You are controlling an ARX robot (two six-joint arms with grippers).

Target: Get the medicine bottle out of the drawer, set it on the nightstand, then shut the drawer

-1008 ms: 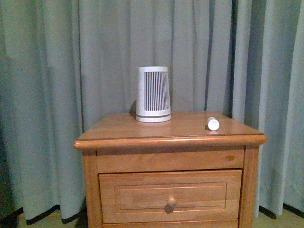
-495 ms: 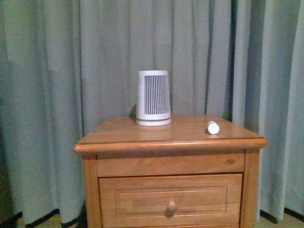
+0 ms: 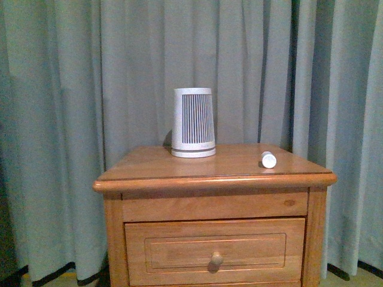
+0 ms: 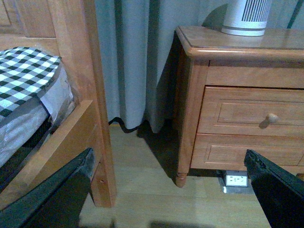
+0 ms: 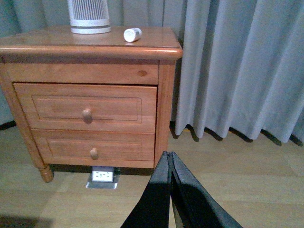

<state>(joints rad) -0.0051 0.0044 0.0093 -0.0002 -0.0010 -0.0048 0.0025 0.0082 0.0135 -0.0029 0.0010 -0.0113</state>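
On the far right of the honey-brown wooden nightstand (image 3: 215,173), up and well away from both pincers, lies the small white cylindrical medicine bottle (image 3: 268,159) on its side, round white end toward the robot. It's down on the wood, touched by nothing. Compared with a second ago, the front view has crept a touch: the cabinet top sits lower in frame and the bottle with it, yet the bottle keeps its spot on the top. That reads as the camera shifting, not the bottle.

Just below, the upper drawer with its recessed panel and round wooden knob (image 5: 87,113) is flush with the cabinet front, matching the lower drawer (image 5: 94,153) under it. Closed, by the look of it!

So my call: bottle out, bottle placed, drawer shut, and the task looks finished or within a whisker of it.

The right pincer (image 5: 170,166) hangs low over the floor, well back from the nightstand, black fingers pressed together and pinching nothing. The left pincer (image 4: 168,187) is off beside the wooden bed frame (image 4: 90,95), also well short of the cabinet, its fingers spread wide and empty.

Behind the bottle, farther from the right pincer, stands the tall white-grey ribbed tapered device (image 3: 192,122), upright, well apart from the bottle. Grey curtains (image 3: 60,119) hang behind.
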